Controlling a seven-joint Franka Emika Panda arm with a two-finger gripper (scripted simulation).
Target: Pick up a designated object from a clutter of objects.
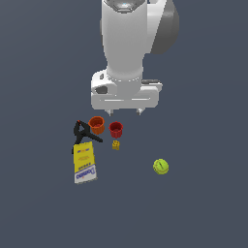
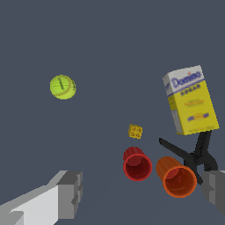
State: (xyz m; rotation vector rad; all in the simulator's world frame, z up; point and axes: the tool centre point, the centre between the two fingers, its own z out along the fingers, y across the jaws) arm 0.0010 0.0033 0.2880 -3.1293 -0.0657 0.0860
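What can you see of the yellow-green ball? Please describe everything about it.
The ball is small, round and yellow-green, with thin darker lines crossing its surface, seen best in the wrist view. It looks like a tennis ball, about as wide as a cup. It rests alone on the dark grey floor, off to the exterior view's right of the other things. Nothing touches it, and the gripper is away from it, above the cups.

Yellow-green tennis ball [image 1: 161,166] [image 2: 62,86] — faint curved seam, resting on my bench, well apart from the clutter — two cups [image 1: 106,127], clamp, die, box.
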